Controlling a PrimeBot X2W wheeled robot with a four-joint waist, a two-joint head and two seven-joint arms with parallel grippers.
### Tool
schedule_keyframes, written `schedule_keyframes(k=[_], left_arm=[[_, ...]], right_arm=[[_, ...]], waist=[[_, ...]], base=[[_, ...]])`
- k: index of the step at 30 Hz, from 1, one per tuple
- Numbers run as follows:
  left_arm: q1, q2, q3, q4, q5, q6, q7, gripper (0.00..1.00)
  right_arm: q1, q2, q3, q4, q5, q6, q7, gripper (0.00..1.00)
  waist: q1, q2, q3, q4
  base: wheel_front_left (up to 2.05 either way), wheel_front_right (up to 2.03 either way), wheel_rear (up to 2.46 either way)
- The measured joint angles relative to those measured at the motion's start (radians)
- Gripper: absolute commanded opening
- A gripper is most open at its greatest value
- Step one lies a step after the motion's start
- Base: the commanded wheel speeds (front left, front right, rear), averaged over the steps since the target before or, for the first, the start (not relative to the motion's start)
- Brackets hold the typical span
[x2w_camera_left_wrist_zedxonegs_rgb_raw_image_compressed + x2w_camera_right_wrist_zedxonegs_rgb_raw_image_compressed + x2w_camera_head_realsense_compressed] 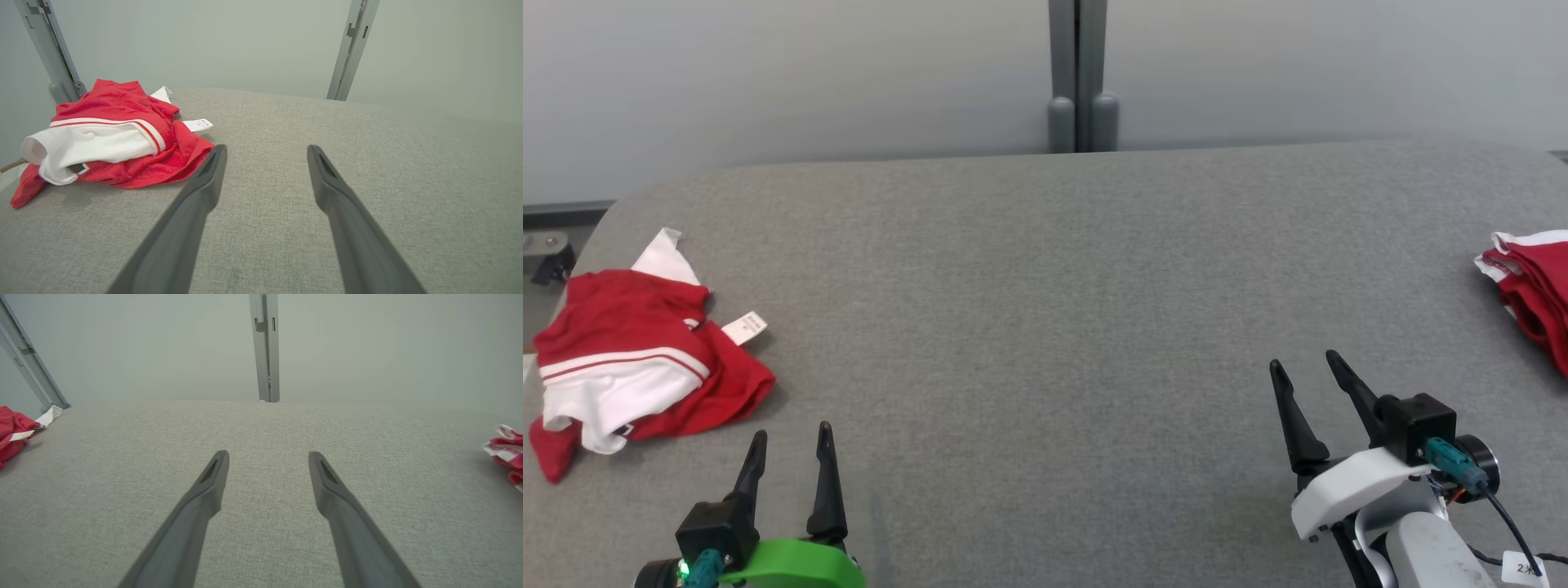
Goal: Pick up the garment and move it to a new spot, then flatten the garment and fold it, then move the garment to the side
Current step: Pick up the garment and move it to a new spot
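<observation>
Garment [645,359], red with a white panel and thin stripes, is lying crumpled in a loose heap at about nine o'clock on the grey cloth-covered table [1045,327], close to its left edge. A white care label [745,328] is sticking out at half past two of the heap. Left gripper [792,431] is hovering at about seven o'clock in the head view, at five o'clock of the heap and apart from it, its two dark fingers standing spread with nothing between them. In the left wrist view the heap is sitting at ten o'clock of the fingertips. Right gripper [1303,360] is hovering at five o'clock in the head view, well apart from the garment, its fingers likewise spread and holding nothing. Another red-and-white bundle [1535,286] is resting at three o'clock by the table's right edge. Beyond the table, a grey post [1078,73] is standing at twelve o'clock against the pale wall [768,82].
</observation>
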Motion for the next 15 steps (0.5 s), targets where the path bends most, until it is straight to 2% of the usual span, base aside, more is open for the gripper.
schedule_keyframes(k=[4,15], left_arm=[[-0.019,0.0,0.004,0.003,-0.012,0.001,0.0,1.0],[-0.011,0.0,0.067,0.02,-0.012,0.008,0.0,1.0]], right_arm=[[0.002,0.0,0.011,0.001,0.016,0.0,0.0,1.0],[0.0,0.001,0.038,0.008,0.041,0.0,0.0,1.0]], waist=[[0.0,0.0,0.008,0.051],[0.0,0.0,0.024,0.251]], base=[[0.0,0.0,0.0],[0.0,0.0,0.0]])
